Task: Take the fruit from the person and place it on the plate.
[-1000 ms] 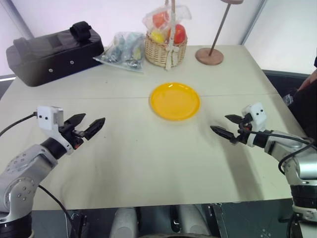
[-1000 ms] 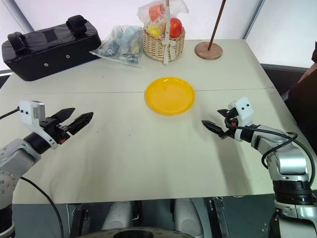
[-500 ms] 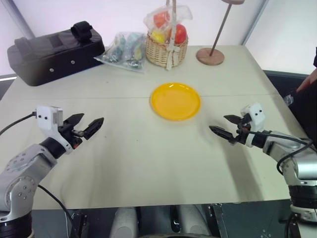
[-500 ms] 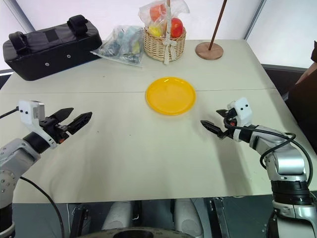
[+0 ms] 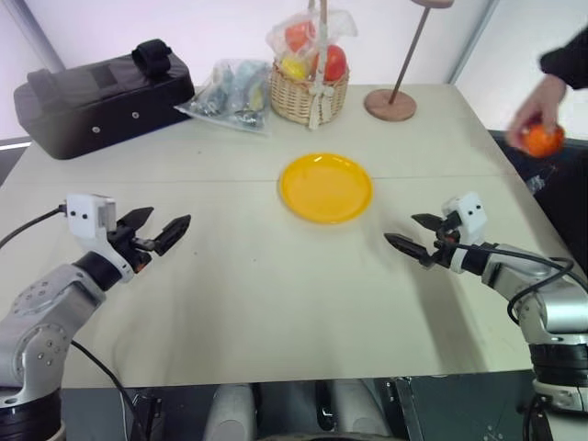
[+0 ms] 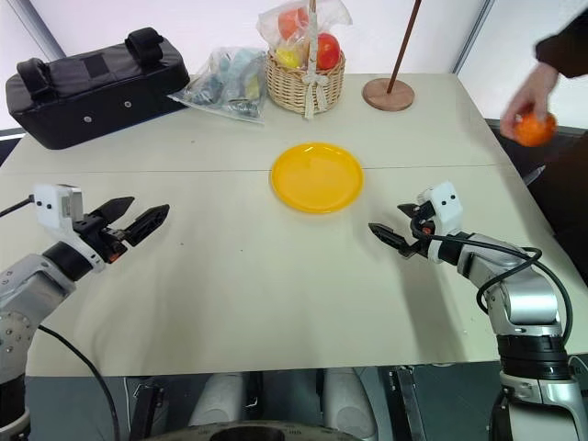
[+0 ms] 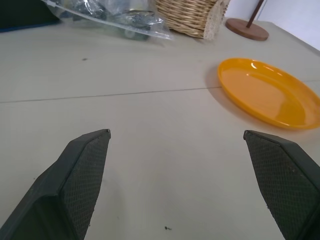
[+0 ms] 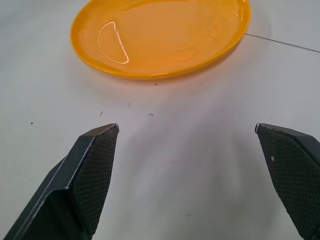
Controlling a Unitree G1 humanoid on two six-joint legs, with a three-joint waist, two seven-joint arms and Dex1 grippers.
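A person's hand [image 5: 537,101] in a black sleeve holds the round orange fruit [image 5: 542,140] above the table's far right edge. The empty yellow plate [image 5: 326,186] lies in the middle of the table [image 5: 276,294]. My right gripper [image 5: 412,232] hovers open over the table, right of the plate and well below and left of the fruit. My left gripper [image 5: 161,226] stands open over the left side of the table, with nothing between its fingers. The right wrist view looks at the plate [image 8: 160,35] between wide-apart fingers [image 8: 92,170].
A wicker basket [image 5: 308,92] of wrapped fruit, a clear plastic bag [image 5: 230,92], a black case [image 5: 101,96] and a round wooden stand base [image 5: 390,104] line the table's far side.
The person's hand has come in from the right, now holding the orange fruit over the table's far right edge. Both grippers have stayed in place and open.
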